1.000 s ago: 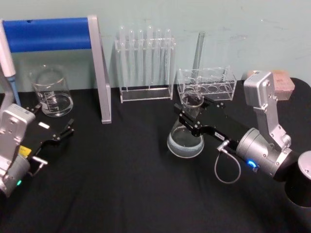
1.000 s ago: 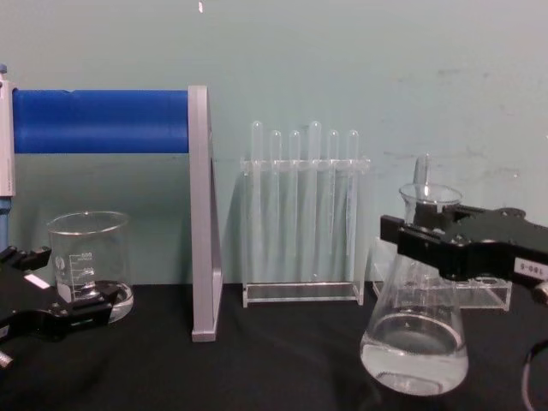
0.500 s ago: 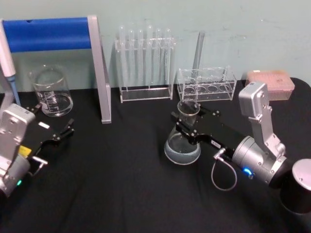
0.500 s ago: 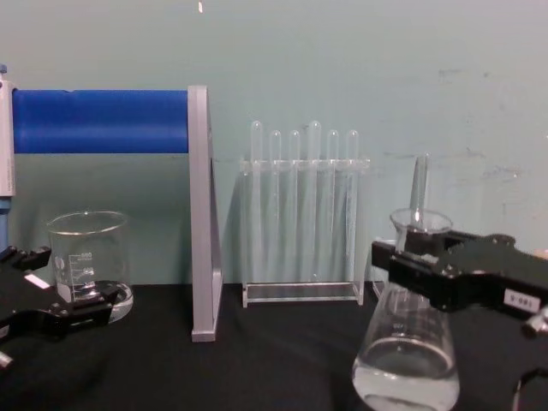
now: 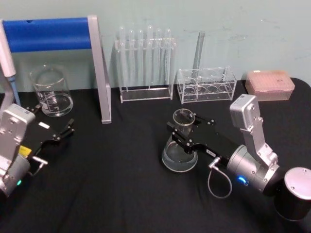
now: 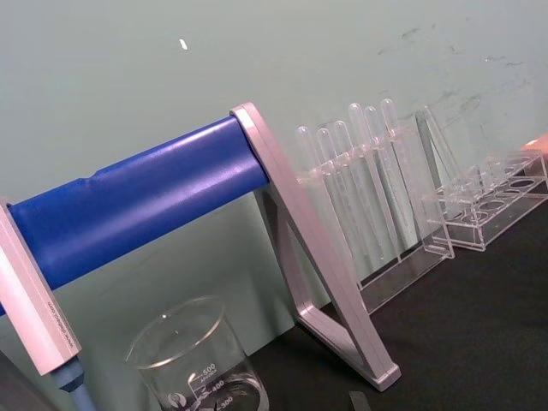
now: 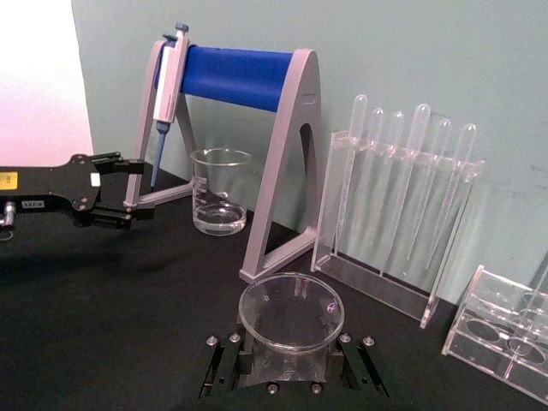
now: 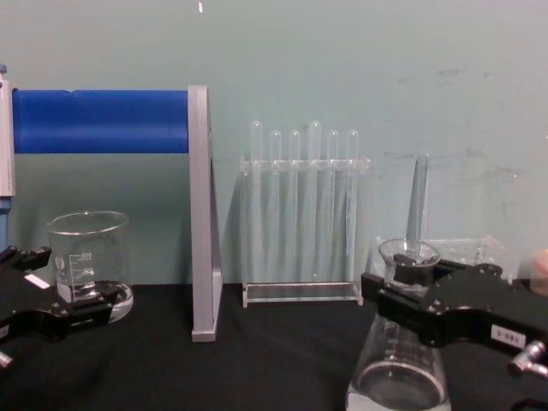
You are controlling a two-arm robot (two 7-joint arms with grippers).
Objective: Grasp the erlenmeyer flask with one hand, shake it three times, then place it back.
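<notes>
— right gripper [image 5: 187,135] is clamped on the neck of the erlenmeyer flask [image 5: 179,154], one jaw on each side just under the flared rim. the wrist camera looks out over the open mouth at a slant.

— where is the flask on the bench?

— right of centre on the black table [image 5: 121,194]. it's in front of the small clear rack [image 5: 206,85] and well apart from the test tube rack [image 5: 145,65]. there's a little clear liquid in the wide base. i can't tell whether the base touches the table or hangs just above it, and the flask looks slightly tipped.

— and the other arm?

— left gripper [image 5: 52,132] is parked at the left edge near the beaker [image 5: 51,92]. its fingers are spread with nothing between them.

— so what step would you say we're in?

— the shaking part, or close to the set-down. i can't count swings from this.

— how do you do it cleanly?

— hold the clamp firm, because the glass neck is smooth. if it slides, the rim should catch on the jaws, but i wouldn't lean on that. lift enough that the base is clear of the table. make short, even strokes in the open space in front, away from the racks behind. hold the mouth up so the liquid stays low and doesn't climb the neck.

— and the put-down?

— level the base first, lower it until it sits flat, and only then let the jaws part. an angled landing on that round edge could rock it over.
</notes>
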